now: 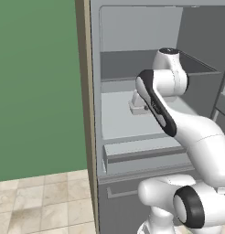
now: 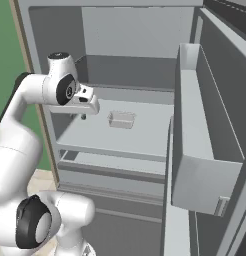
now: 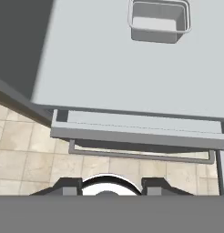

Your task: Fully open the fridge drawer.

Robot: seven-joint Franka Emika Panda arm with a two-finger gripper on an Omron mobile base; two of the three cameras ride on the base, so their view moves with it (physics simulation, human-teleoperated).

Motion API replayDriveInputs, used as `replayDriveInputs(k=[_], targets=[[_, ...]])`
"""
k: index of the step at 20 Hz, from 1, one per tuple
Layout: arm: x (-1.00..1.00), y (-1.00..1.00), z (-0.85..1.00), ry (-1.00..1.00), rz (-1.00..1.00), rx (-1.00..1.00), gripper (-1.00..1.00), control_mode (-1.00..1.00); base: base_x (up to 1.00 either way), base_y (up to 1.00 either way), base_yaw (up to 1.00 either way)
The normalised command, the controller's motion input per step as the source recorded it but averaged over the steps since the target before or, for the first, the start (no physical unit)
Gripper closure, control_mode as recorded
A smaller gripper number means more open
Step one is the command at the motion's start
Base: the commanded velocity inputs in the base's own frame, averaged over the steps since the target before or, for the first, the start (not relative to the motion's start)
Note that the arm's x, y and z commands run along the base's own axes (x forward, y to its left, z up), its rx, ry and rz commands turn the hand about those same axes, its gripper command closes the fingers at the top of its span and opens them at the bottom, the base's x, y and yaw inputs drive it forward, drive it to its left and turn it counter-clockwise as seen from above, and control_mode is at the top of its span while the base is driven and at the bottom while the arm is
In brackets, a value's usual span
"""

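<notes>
My two-finger gripper [image 2: 83, 116] hangs at the opening of the tall grey fridge [image 1: 97, 91], in front of the left part of its flat grey shelf [image 3: 132, 68], pointing down. My dark fingertips [image 3: 68, 185] stand spread apart with nothing between them. The wide shallow light-grey drawer [image 2: 112, 171] with the darker groove handle sits just below the shelf's front edge, poking out only slightly. A small clear tray [image 2: 121, 119] rests on the shelf to my right.
</notes>
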Motion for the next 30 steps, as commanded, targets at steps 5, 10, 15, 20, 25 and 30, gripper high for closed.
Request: replayDriveInputs(k=[5, 10, 15, 20, 25, 30], targets=[[-0.11, -0.31, -0.09, -0.09, 0.0, 0.04, -1.0, -1.0, 0.0, 0.0, 0.0], [-0.34, -0.37, -0.23, -0.2, 0.0, 0.03, -1.0, -1.0, 0.0, 0.0, 0.0], [-0.04, 0.0, 0.0, -0.02, 0.0, 0.0, -1.0, -1.0, 0.0, 0.0, 0.0], [-0.44, 0.0, -0.12, 0.04, 0.0, 0.0, -1.0, -1.0, 0.0, 0.0, 0.0], [-0.49, 0.0, -0.09, 0.04, 0.0, 0.0, -1.0, -1.0, 0.0, 0.0, 0.0], [-0.17, 0.0, -0.03, 0.02, 0.0, 0.0, -1.0, -1.0, 0.0, 0.0, 0.0]])
